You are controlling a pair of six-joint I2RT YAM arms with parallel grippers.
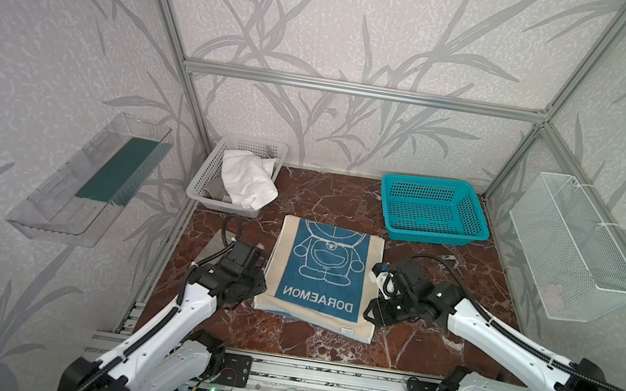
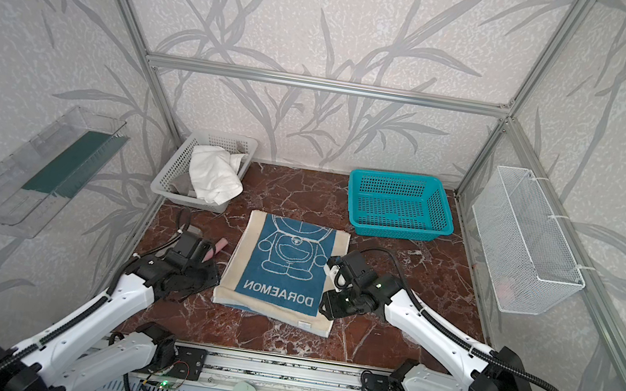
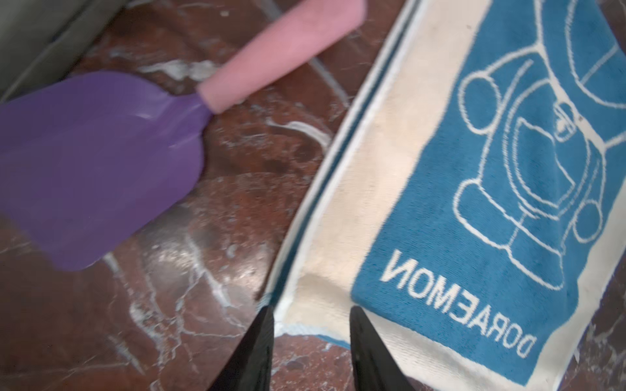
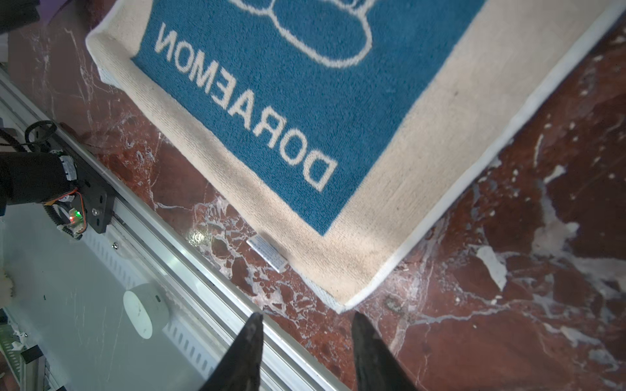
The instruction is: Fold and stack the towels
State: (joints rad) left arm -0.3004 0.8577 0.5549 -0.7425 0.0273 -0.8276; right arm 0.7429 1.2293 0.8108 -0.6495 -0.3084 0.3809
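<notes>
Doraemon towel (image 1: 322, 273) lay flat on the marble table (image 1: 427, 348), folded at least once: doubled edges ran along its left side, and a lower layer peeked out past its near edge, so the layers were not square. Left gripper (image 3: 310, 338) sat at the towel's near-left corner, jaws apart, with the corner below the fingertips and not pinched. Right gripper (image 4: 305, 338) hung just off the near-right corner, jaws apart, nothing between them. White towel (image 1: 246, 182) was bunched in the pale basket (image 1: 203, 176) beyond the Doraemon towel's far-left corner, spilling over the rim. A scrap of grey towel (image 1: 215, 190) showed beneath it. Teal basket (image 1: 427, 180) stood beyond the far-right corner. Risks, as judged: a pinch catching only the top layer would peel the fold open; folding again without squaring the layers would carry the offset forward; the purple spatula (image 3: 101, 162), just off the towel's left edge, could be knocked or dragged by the left arm. Hard to make out: both grippers' tips were hidden under their wrists in both top views; most of the grey towel was buried
</notes>
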